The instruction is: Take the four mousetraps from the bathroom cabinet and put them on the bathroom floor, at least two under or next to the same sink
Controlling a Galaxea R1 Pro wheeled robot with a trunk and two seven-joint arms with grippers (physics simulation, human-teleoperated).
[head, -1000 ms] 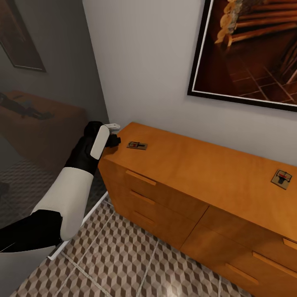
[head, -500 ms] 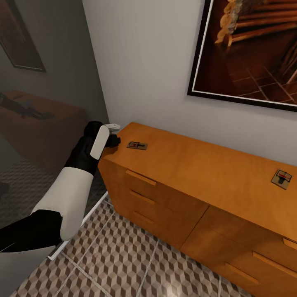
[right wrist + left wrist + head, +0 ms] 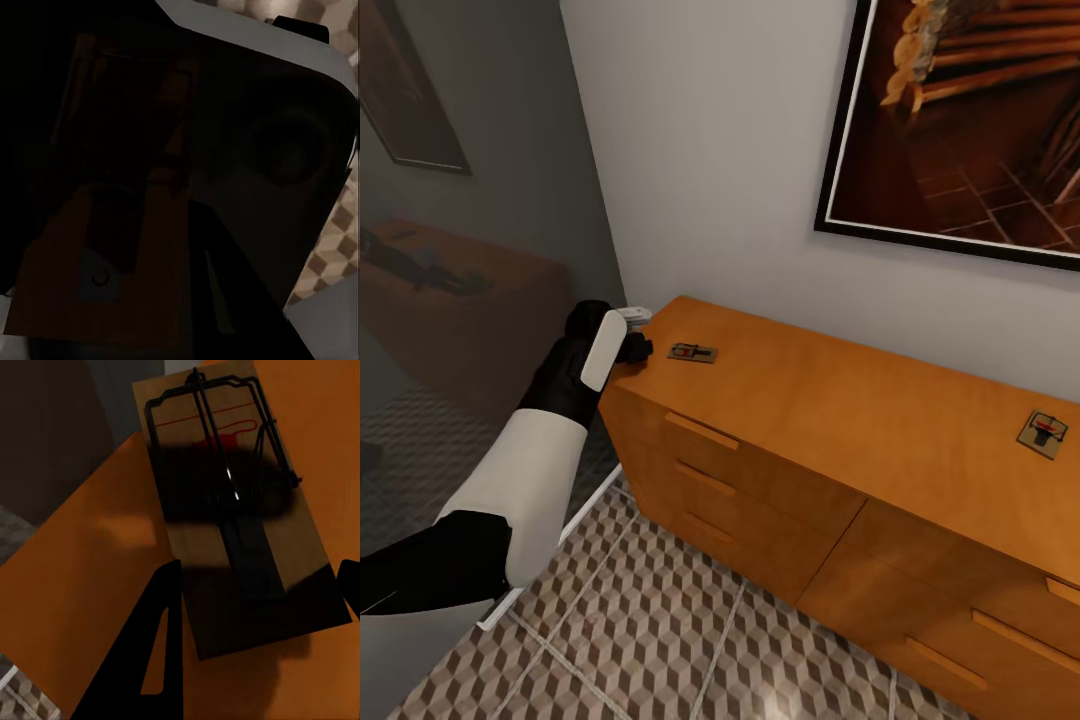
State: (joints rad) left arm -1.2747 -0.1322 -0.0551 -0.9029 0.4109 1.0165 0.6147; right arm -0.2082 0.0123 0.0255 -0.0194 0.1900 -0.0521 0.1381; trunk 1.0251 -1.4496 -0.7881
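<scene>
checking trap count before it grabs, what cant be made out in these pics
- Other two mousetraps: head view shows one mousetrap and a second; cabinet is cut off at the right edge.
- Left gripper: its own wrist hides the fingertips.
- Right wrist view: too dark to read.

You see a cabinet (image 3: 830,420) of smooth orange-brown wood with a soft satin sheen. The mousetraps (image 3: 232,502) are matt tan wood with dark metal bars. The bathroom floor (image 3: 660,620) looks tiled, faintly glossy.

Bathroom corner, head view.
A pale grey wall (image 3: 740,150) is seen at the far side, hung with a dark-framed picture (image 3: 970,120) at right; a glass partition (image 3: 460,200) is noted at left.
</scene>
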